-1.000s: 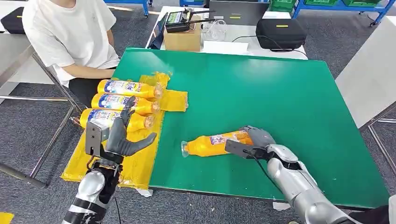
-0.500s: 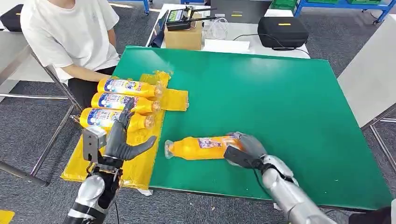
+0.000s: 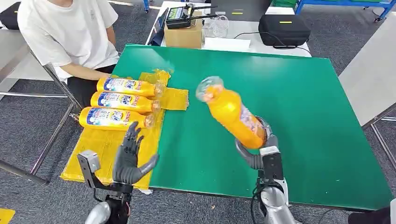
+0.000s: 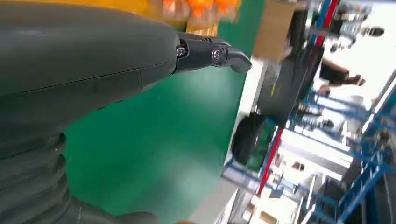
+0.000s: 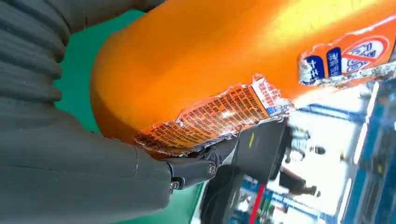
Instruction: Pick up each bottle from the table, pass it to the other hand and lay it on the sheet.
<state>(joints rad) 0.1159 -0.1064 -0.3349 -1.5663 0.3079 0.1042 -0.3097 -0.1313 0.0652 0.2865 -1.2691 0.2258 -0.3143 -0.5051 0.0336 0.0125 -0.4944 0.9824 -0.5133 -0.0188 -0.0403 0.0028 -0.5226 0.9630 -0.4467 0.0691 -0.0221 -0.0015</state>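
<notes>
My right hand grips an orange bottle by its lower body and holds it raised above the green table, tilted with its cap end up and to the left. Close up in the right wrist view, the bottle shows a torn label against my fingers. Three orange bottles lie side by side on the yellow sheet at the table's left edge. My left hand is open, fingers spread upright, over the sheet's near part, holding nothing; its fingers hang over the yellow sheet.
A person in a white shirt sits at the table's far left corner, close to the sheet. Behind the table stand a cardboard box with a device on it and a black case. A white surface flanks the right side.
My right hand has lifted the bottle off the table and swung it from lying flat to tilted upward. My left hand has dropped lower and nearer, away from the three bottles.
</notes>
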